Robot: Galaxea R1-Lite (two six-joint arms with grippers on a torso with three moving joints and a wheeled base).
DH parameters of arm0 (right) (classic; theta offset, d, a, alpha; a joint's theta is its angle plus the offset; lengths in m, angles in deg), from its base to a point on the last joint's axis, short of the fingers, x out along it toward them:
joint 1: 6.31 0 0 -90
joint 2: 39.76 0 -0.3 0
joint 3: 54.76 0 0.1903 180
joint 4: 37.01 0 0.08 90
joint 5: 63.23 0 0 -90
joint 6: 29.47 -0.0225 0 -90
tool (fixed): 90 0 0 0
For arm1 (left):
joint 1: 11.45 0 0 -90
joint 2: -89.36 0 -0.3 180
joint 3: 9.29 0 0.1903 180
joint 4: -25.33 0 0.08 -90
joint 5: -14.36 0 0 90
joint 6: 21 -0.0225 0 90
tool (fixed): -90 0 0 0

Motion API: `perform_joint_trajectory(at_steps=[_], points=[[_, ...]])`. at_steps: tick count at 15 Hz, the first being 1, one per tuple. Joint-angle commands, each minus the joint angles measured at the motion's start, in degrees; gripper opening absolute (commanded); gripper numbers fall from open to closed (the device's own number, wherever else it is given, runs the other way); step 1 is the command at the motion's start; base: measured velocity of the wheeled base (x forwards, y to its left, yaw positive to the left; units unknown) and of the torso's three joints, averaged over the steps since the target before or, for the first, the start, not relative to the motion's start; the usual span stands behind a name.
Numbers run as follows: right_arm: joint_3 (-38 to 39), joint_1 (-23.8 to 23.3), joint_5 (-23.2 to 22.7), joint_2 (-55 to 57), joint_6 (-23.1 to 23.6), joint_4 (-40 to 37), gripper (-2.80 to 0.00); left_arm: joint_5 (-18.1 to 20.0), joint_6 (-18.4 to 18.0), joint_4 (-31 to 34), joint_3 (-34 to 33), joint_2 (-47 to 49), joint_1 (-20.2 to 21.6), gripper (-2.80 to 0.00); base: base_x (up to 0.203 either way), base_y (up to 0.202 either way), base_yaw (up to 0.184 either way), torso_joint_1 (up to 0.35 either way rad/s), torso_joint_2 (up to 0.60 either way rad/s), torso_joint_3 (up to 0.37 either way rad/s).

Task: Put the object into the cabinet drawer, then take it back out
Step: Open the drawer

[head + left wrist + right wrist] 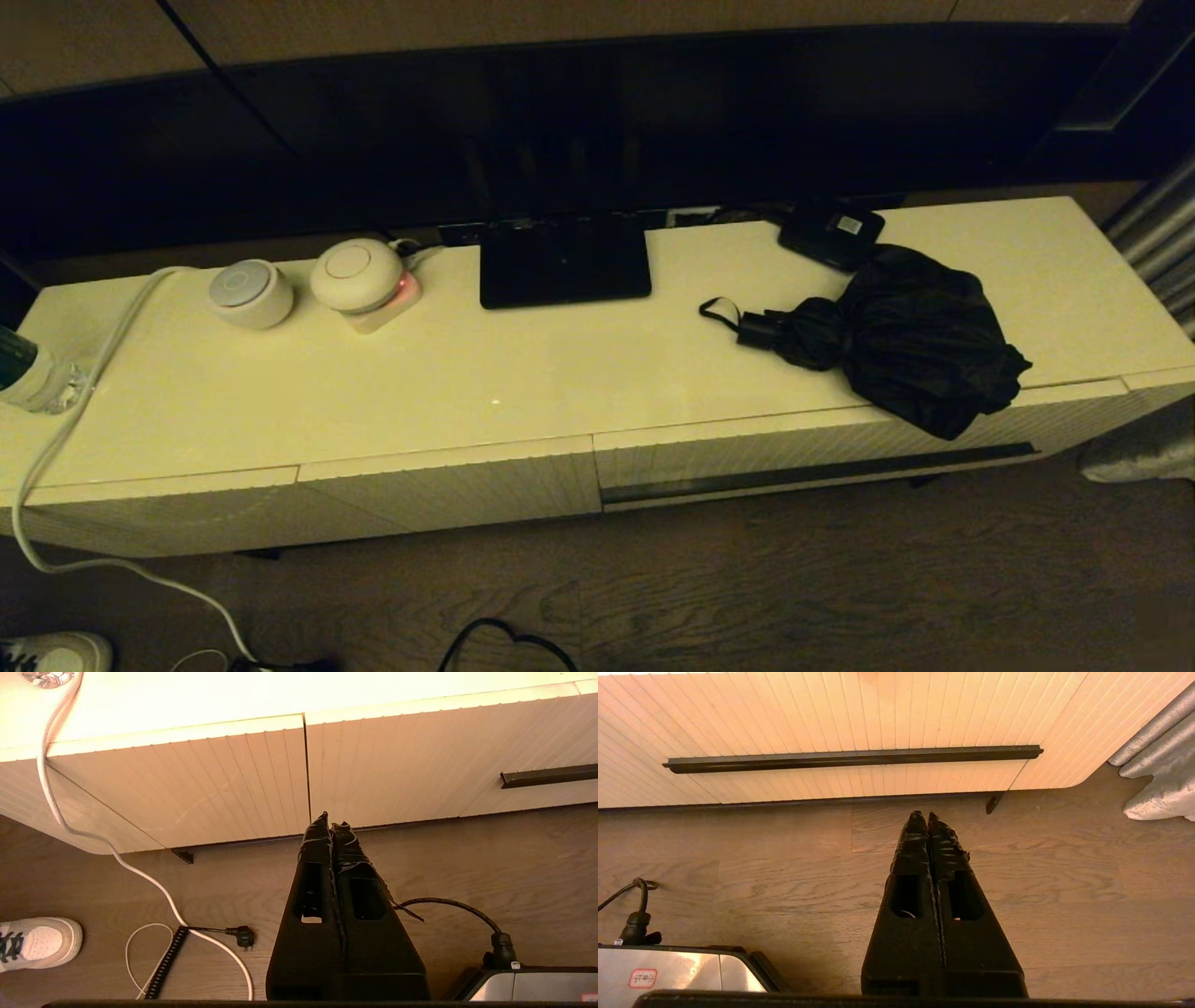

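The black folding umbrella lies on the cabinet top at the right, its baggy fabric hanging over the front edge and its wrist loop pointing left. Below it the cream ribbed drawer is closed, its dark handle groove running along the front. Neither arm shows in the head view. My left gripper hangs shut and empty above the floor, facing the ribbed fronts. My right gripper is shut and empty too, low before the drawer's groove.
On the cabinet top stand a TV base, two round white devices, a small black box with a white label and a bottle. A white cable trails to the floor. A shoe and a grey curtain flank the area.
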Motion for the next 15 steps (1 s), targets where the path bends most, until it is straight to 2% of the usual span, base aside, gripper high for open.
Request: perform_joint_trajectory(at_steps=[1, 8, 12, 15], points=[[0.1, 0.0, 0.0, 0.0, -0.1, 0.0, -2.8, 0.0, 0.0, 0.0, -0.2, 0.0, 0.0, -2.8, 0.0, 0.0, 0.0, 0.0, 0.0, 0.0], [-0.3, 0.0, 0.3, 0.0, 0.1, -0.1, -2.8, 0.0, 0.0, 0.0, -0.2, 0.0, 0.0, -2.8, 0.0, 0.0, 0.0, 0.0, 0.0, 0.0], [-11.4, 0.0, -0.2, 2.0, 0.1, -4.2, -2.8, 0.0, 0.0, 0.0, -0.2, 0.0, 0.0, -2.8, 0.0, 0.0, 0.0, 0.0, 0.0, 0.0], [-19.4, 0.0, 0.0, 8.9, -0.1, -5.7, -2.8, 0.0, 0.0, 0.0, -0.2, 0.0, 0.0, -2.8, 0.0, 0.0, 0.0, 0.0, 0.0, 0.0]])
